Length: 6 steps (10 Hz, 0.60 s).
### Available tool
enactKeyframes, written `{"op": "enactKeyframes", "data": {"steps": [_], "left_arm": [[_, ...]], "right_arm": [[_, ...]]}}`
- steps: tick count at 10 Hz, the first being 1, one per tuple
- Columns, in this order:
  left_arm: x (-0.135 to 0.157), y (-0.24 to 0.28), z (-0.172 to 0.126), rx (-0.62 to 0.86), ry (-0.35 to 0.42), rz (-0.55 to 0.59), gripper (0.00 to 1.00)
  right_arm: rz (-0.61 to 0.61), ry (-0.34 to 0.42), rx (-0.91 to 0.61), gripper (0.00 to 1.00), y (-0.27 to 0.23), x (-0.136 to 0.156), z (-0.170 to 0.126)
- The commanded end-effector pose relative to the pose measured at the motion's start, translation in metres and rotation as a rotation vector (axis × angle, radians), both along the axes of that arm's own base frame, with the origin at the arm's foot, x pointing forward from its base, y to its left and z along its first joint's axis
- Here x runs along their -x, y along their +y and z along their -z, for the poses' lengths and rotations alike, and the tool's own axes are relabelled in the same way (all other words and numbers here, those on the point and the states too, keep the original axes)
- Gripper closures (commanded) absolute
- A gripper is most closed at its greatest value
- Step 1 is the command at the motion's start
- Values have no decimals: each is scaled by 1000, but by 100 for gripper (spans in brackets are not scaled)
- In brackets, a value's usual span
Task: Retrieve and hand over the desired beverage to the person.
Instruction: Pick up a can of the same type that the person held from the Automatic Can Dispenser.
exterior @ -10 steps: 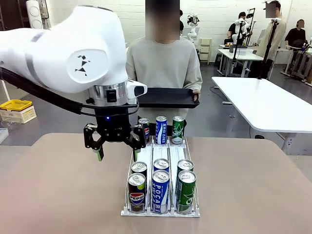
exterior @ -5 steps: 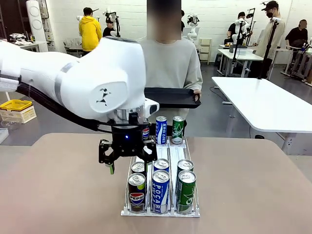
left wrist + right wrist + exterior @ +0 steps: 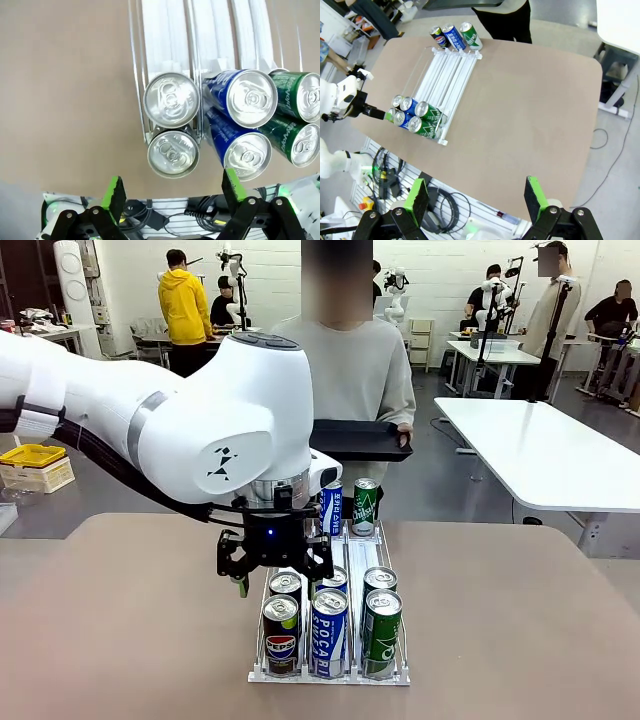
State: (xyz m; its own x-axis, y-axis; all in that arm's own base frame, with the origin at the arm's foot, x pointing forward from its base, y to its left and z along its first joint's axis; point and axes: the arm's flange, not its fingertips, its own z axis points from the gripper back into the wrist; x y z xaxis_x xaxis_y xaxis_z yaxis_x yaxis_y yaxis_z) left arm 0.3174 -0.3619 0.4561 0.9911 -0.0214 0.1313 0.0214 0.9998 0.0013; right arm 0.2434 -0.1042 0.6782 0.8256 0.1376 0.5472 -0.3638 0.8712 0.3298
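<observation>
- The left gripper [image 3: 280, 580] hangs over the near end of the rack [image 3: 330, 677], above the left lane. Its two green-padded fingers [image 3: 114, 192] stand wide apart and hold nothing.
- In the left wrist view, the two Pepsi cans [image 3: 173, 153] of that lane sit one behind the other, in the space between the fingers' lines. The pads are apart from them, not touching.
- The beverage cans stand upright in the white three-lane rack at the middle of the table [image 3: 120, 620].
- At the near end there are two Pepsi cans in the left lane, two blue cans [image 3: 329, 632] in the middle lane and two green cans [image 3: 381, 632] in the right lane.
- At the far end stand one more blue can [image 3: 331, 507] and one more green can [image 3: 365, 506]. The left arm covers the place beside them.
- Which can is the wanted one, I cannot tell.
- The person [image 3: 345, 370] stands at the far side of the table, just behind the rack, and holds a black tray [image 3: 370, 440] level at waist height, with one hand [image 3: 402, 430] on its edge.
- The right gripper [image 3: 476, 197] is high above the table, well apart from the rack. Its fingers are spread wide and nothing is between them.
</observation>
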Motion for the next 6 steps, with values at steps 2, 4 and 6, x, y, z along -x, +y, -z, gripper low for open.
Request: {"op": "enactKeyframes", "data": {"steps": [2, 4, 6], "left_arm": [[-3, 2, 12, 17, 29, 58, 0], [-7, 6, 18, 19, 52, 54, 0], [-9, 9, 21, 19, 63, 51, 0]], "right_arm": [[-7, 2, -7, 0, 0, -1, 2], [-7, 2, -7, 0, 0, -1, 2], [-7, 2, -7, 0, 0, -1, 2]]}}
